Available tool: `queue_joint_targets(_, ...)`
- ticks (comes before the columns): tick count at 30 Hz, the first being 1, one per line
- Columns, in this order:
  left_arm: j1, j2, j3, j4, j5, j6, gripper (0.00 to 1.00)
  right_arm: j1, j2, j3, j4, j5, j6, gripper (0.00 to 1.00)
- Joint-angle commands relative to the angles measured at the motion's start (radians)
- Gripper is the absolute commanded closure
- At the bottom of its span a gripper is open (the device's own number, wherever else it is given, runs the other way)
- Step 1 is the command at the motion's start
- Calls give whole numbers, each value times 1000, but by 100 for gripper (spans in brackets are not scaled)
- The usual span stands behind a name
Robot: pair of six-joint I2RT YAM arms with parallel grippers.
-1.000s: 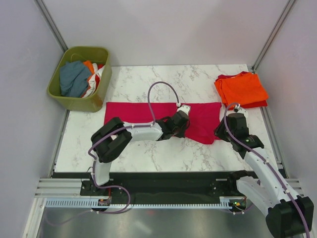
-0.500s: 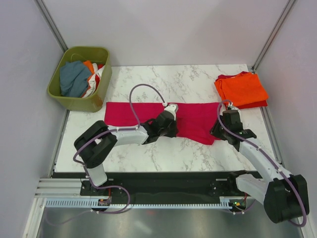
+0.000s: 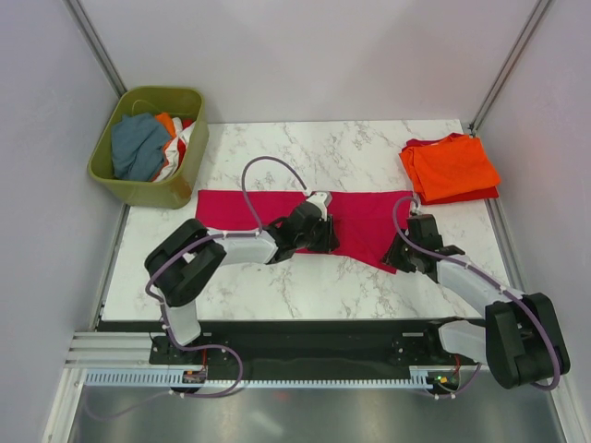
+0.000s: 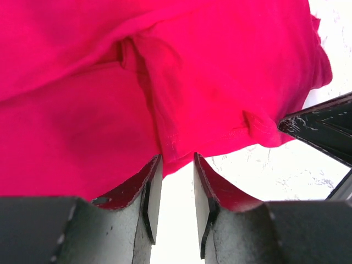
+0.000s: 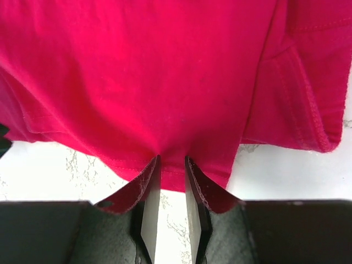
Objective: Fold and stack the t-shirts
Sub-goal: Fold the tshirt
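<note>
A magenta-pink t-shirt (image 3: 369, 221) lies spread across the middle of the marble table, its right part folded over. My left gripper (image 3: 325, 238) sits low at the shirt's near edge. In the left wrist view its jaws (image 4: 177, 158) stand apart, with the hem (image 4: 220, 71) just at their tips. My right gripper (image 3: 395, 251) is at the shirt's lower right corner. Its jaws (image 5: 172, 158) stand narrowly apart with the hem (image 5: 137, 71) lying between them. A folded orange t-shirt (image 3: 450, 168) rests on a red one (image 3: 420, 145) at the back right.
An olive-green basket (image 3: 148, 189) holding blue, orange and white cloth stands at the back left corner. Bare marble table (image 3: 305, 277) runs along the near edge. The right gripper's black finger (image 4: 324, 129) shows at the right of the left wrist view.
My left gripper barely moved along the shirt and its jaws opened off the cloth. My right gripper moved down and left onto the shirt's corner, and its jaws narrowed.
</note>
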Motion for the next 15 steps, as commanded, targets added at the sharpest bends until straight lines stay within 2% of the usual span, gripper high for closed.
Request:
queue_joint_targets(1, -2, 23, 49, 29, 30, -20, 64, 2, -37, -15, 43, -23, 6, 69)
queue_joint_targets(7, -9, 49, 85, 5, 23, -8, 65, 2, -31, -5, 40, -10, 3, 69)
queue_joint_targets(15, -33, 158, 230, -141, -60, -3, 65, 2, -34, -9, 45, 22, 20, 69)
